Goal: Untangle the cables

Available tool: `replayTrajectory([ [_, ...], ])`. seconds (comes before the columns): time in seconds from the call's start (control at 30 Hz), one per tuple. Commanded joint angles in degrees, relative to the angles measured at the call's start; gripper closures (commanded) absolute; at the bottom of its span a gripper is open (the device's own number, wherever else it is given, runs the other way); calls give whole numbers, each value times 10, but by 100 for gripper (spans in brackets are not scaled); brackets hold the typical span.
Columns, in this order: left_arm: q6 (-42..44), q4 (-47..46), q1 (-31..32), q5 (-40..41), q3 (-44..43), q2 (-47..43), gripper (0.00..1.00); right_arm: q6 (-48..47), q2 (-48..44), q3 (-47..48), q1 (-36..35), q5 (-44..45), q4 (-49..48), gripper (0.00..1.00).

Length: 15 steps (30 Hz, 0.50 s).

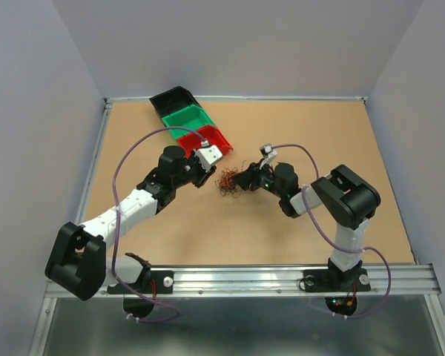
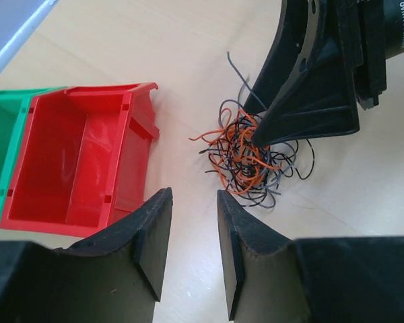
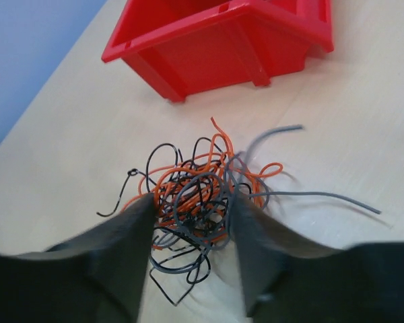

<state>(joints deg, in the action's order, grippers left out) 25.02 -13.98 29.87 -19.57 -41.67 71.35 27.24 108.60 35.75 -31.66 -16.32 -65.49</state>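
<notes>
Cables [image 3: 195, 192] are found as one loose wad on the table [image 3: 353, 114], near the red bin [image 3: 215, 47]. Right gripper [image 3: 192, 202] is set part-open astride the wad, with nothing clamped. Left gripper [image 2: 193, 196] is narrowly open, empty and short of the wad. Wires are judged light, springy and snag-prone. Hold is best taken on one stray end, not the core.

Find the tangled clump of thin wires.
The clump of orange and black wires lies mid-table in the top view, near the red plastic bin, between the fingers of the right end effector.
</notes>
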Motion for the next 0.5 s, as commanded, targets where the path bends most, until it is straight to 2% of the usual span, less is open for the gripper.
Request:
replayTrajectory([
  [0.0, 5, -29, -2, 14, -4, -5, 56, -24, -8, 16, -5, -12, -4, 60],
  [0.03, 5, -29, -2, 9, -2, -7, 56, -28, -15, 11, -5, -20, -4, 76],
  [0.13, 9, -25, -2, -1, -3, -4, 56, -45, -50, -16, -5, -45, -13, 96],
  [0.17, 10, -24, -2, -7, -4, 0, 56, -46, -58, -26, -5, -62, -23, 99],
  [0.3, 19, -6, -2, -34, -11, 9, 56, -47, -115, -91, -5, -93, -109, 99],
  [0.47, 27, 18, -2, -81, -23, 24, 56, -61, -159, -146, -5, -111, -161, 99],
])
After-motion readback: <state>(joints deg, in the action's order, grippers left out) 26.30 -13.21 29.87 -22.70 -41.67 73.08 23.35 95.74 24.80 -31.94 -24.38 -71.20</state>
